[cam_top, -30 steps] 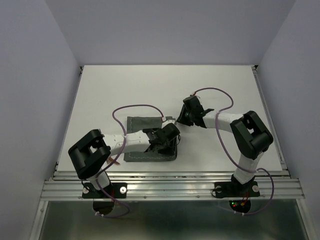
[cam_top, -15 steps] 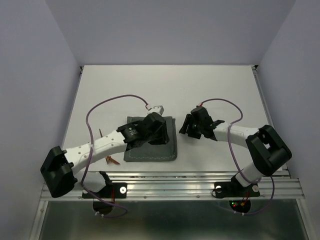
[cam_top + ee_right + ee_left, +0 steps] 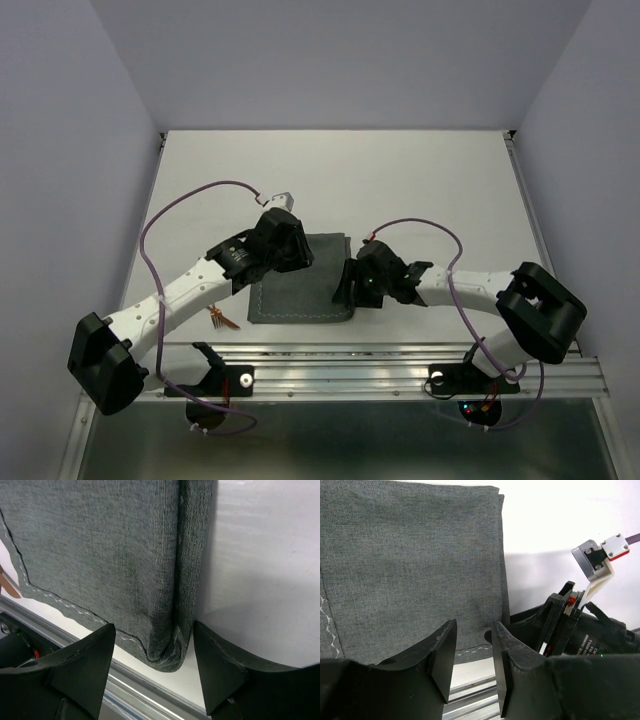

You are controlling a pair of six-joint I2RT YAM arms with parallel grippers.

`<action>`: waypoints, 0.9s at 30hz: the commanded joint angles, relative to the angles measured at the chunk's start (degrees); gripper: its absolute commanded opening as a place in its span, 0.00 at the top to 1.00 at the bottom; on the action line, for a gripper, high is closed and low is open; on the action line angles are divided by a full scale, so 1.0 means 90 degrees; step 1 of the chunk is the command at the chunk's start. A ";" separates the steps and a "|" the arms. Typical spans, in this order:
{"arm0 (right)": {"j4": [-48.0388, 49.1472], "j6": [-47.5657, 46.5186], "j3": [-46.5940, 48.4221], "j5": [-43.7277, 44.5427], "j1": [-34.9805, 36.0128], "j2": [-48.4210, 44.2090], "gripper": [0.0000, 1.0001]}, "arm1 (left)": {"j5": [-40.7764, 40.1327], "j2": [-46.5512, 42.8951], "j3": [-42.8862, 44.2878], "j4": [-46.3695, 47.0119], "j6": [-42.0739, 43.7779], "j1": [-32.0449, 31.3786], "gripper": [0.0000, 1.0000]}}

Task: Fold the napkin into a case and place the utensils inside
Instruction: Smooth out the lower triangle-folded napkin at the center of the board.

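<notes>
Grey-green woven napkin (image 3: 300, 285) lies folded flat, rectangular, edges white-stitched.

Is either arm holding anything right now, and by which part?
Nothing is held. The left gripper is open over the napkin; the right gripper has its jaws open over the folded edge, not closed on it.

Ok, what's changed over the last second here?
The left gripper rose from the napkin's right side to well above its far half. The right gripper came down from the table beyond the far right corner to the near right edge, jaws open astride the fold. Neither holds anything now. The napkin stayed folded in place, and the utensils lie at its near left.
</notes>
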 commanded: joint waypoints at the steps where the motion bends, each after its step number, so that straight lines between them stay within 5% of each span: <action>1: -0.0307 0.0308 0.0154 0.0401 0.0239 0.0076 0.33 | -0.0039 -0.0081 -0.0158 0.0052 0.0087 0.0015 0.55; 7: -0.0502 0.0582 0.0281 0.0675 0.0581 0.0213 0.49 | -0.0088 -0.0043 -0.0226 0.0071 0.0067 0.0015 0.55; 17: -0.0639 0.0641 0.0233 0.0968 0.0581 0.0096 0.99 | 0.0010 0.0192 -0.0285 0.0256 0.0047 0.0024 0.56; 27: 0.0914 0.0719 -0.0910 -0.0087 -0.0062 -0.0685 0.99 | 0.0059 0.0358 -0.0178 0.0403 0.0125 0.0024 0.56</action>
